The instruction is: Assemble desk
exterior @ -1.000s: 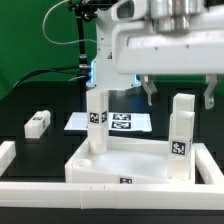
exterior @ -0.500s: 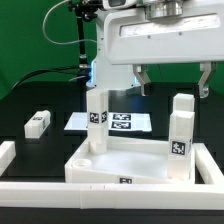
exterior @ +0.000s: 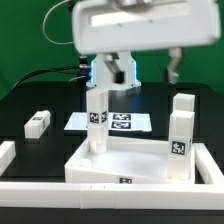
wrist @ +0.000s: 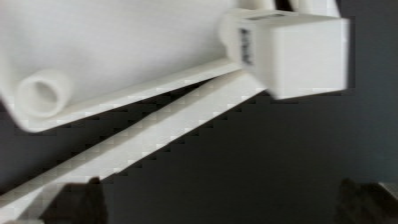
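Note:
The white desk top (exterior: 125,162) lies as a rimmed tray at the front middle of the exterior view. Three white tagged legs stand upright on it, one at its far left corner (exterior: 96,120) and two at its right side (exterior: 181,128). A fourth leg (exterior: 38,123) lies loose on the black table to the exterior view's left. My gripper (exterior: 147,74) hangs open and empty high above the tray, nearer the exterior camera than the far left leg. In the wrist view the gripper (wrist: 217,205) shows dark fingers (wrist: 73,202) wide apart above the desk top (wrist: 107,50) and a leg (wrist: 295,55).
The marker board (exterior: 122,123) lies flat behind the tray. A low white fence (exterior: 8,157) runs along the exterior view's left and the front edge (exterior: 60,200). The arm's base (exterior: 108,70) stands at the back.
The gripper has risen and shifted toward the exterior view's left, away from above the right legs. Its fingers stay open. The desk parts have not moved.

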